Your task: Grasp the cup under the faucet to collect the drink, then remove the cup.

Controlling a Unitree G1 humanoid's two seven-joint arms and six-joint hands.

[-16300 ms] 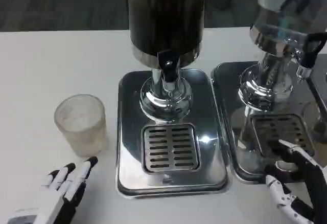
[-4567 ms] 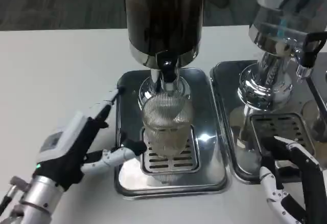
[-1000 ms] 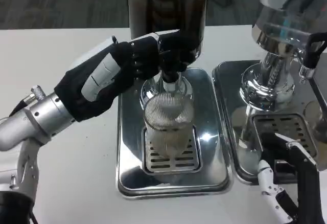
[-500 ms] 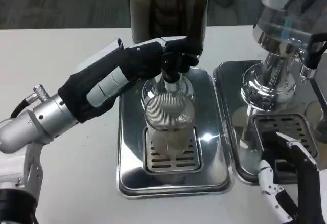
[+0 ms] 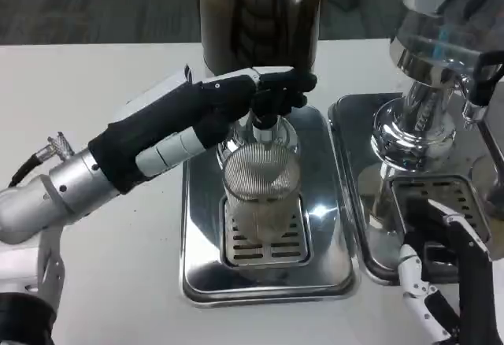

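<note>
Where it stands—cup [image 5: 260, 187] ribbed, clear.

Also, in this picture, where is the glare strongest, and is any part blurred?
Head view: bright glare spots lie on the steel drip tray beside the cup, and on the second dispenser's chrome base; the left hand at the faucet looks slightly soft; the dark tank shows faint reflections.

Canteen-like drinks counter: 2 steel dispensers [image 5: 260, 22] on drip trays [image 5: 264, 274].
</note>
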